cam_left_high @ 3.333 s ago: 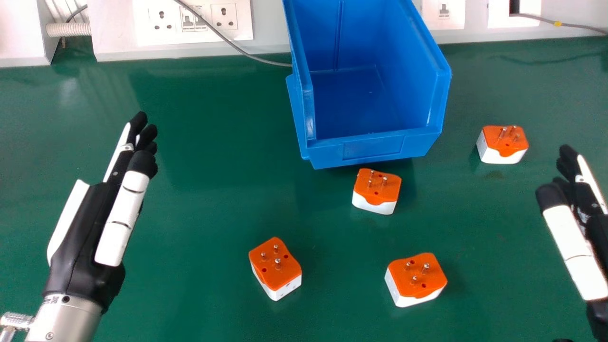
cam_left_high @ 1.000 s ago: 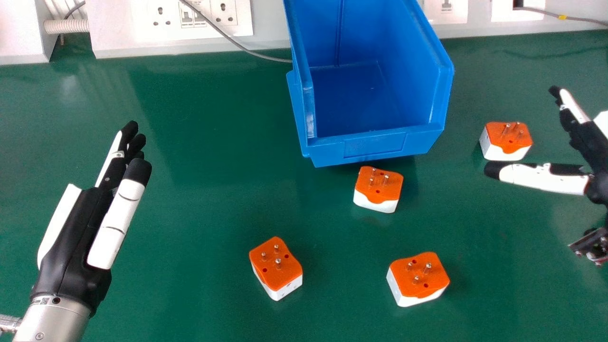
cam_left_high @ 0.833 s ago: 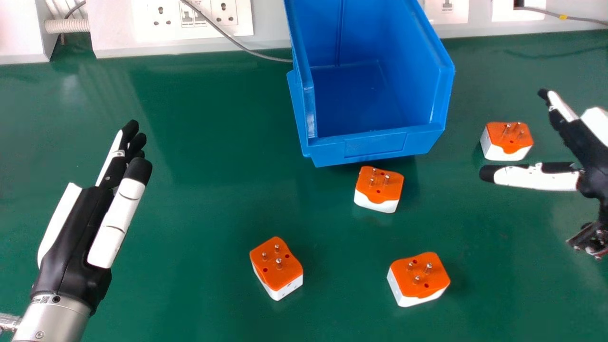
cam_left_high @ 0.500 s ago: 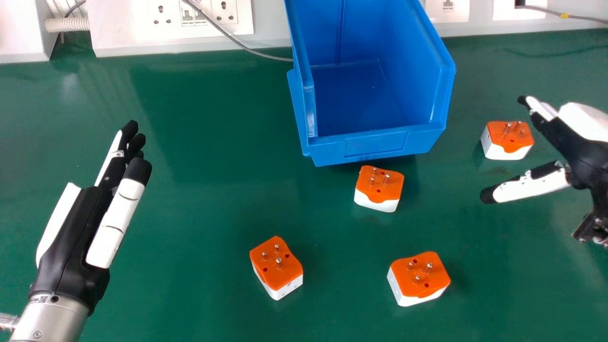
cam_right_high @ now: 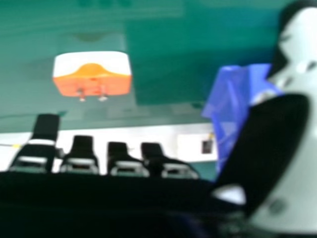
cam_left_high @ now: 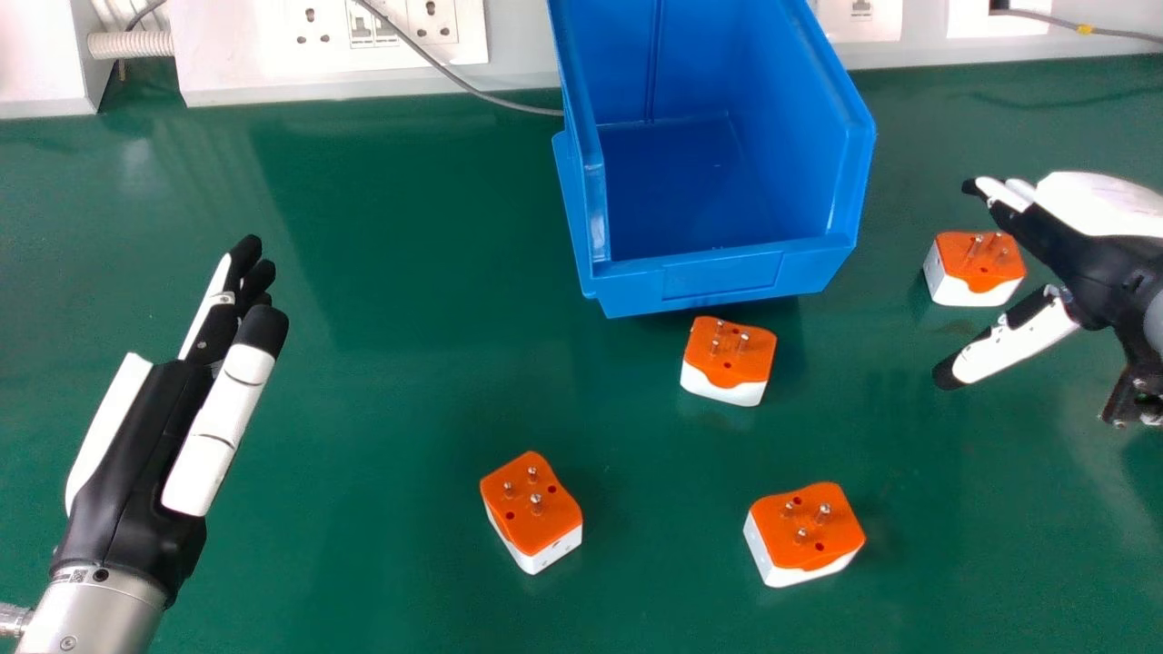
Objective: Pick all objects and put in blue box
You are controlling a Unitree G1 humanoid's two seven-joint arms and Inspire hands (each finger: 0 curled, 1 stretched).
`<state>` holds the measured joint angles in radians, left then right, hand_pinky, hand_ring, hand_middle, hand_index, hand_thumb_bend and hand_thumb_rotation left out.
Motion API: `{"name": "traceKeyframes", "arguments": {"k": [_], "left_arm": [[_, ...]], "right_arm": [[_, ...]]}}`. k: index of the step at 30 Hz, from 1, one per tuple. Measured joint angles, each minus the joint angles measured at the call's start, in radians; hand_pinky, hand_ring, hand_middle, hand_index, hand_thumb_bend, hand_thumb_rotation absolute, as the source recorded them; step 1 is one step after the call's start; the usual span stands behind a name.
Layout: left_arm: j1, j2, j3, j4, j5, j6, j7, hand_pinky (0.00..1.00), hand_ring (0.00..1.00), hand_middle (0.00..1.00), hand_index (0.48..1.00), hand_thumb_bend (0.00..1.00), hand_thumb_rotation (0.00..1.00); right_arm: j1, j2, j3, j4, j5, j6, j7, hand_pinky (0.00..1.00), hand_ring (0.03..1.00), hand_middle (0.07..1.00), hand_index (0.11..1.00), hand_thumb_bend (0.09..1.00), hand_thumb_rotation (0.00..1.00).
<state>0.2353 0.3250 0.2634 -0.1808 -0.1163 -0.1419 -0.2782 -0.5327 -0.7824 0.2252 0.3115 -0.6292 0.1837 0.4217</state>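
R hand (cam_left_high: 1095, 272) at view's R: fingers straight, wide of thumb, nil held. R-most plug (cam_left_high: 965, 263) is btwn R fingers & thumb in head view, pins up; R hand view has it beyond the fingertips, apart.

Blue box (cam_left_high: 718, 280) is L of R fingertips; its R side wall stands btwn them & the inside, front lip lower. Mid plug (cam_left_high: 743, 365) is L of R thumb tip, nr box's front wall. Near-R plug (cam_left_high: 801, 543) is L of R thumb tip, robot side; near-L plug (cam_left_high: 522, 522) is farther L, btwn the hands.

L hand (cam_left_high: 136, 463) at view's L: fingers straight, thumb alongside. Open desk (cam_left_high: 391, 363) btwn L fingers & box, also btwn R thumb & near-R plug. Back edge, past both hands' fingertips: white trunking (cam_left_high: 227, 86); gray cable (cam_left_high: 527, 108) runs to box's L side.
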Motion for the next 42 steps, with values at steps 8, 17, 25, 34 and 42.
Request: {"name": "traceKeyframes", "arguments": {"k": [8, 17, 25, 34, 42], "left_arm": [[0.013, 0.002, 0.004, -0.006, 0.0, 0.002, 0.0, 0.96, 1.0, 1.0, 1.0, 0.73, 1.0], [0.025, 0.007, 0.013, -0.029, 0.0, 0.023, 0.0, 0.96, 1.0, 1.0, 1.0, 0.74, 1.0], [0.037, 0.007, 0.018, -0.041, 0.0, 0.031, -0.006, 0.95, 1.0, 1.0, 1.0, 0.75, 1.0], [0.041, 0.007, 0.02, -0.047, 0.0, 0.041, -0.008, 0.95, 1.0, 1.0, 1.0, 0.74, 1.0], [0.052, 0.007, 0.025, -0.076, -0.001, 0.045, -0.008, 0.95, 1.0, 1.0, 1.0, 0.73, 1.0]], "right_arm": [[-0.077, 0.021, 0.026, 0.1, -0.008, -0.004, -0.001, 0.85, 0.962, 0.991, 0.96, 0.694, 0.2], [-0.168, 0.051, 0.029, 0.228, -0.003, -0.031, -0.005, 0.85, 0.955, 0.983, 0.955, 0.675, 0.16], [-0.202, 0.073, 0.029, 0.304, 0.009, -0.04, -0.018, 0.85, 0.953, 0.98, 0.953, 0.66, 0.11], [-0.232, 0.102, 0.045, 0.384, 0.008, -0.038, -0.054, 0.84, 0.953, 0.973, 0.945, 0.648, 0.05], [-0.249, 0.115, 0.075, 0.441, -0.003, -0.056, -0.081, 0.84, 0.951, 0.973, 0.939, 0.626, 0.01]]}}
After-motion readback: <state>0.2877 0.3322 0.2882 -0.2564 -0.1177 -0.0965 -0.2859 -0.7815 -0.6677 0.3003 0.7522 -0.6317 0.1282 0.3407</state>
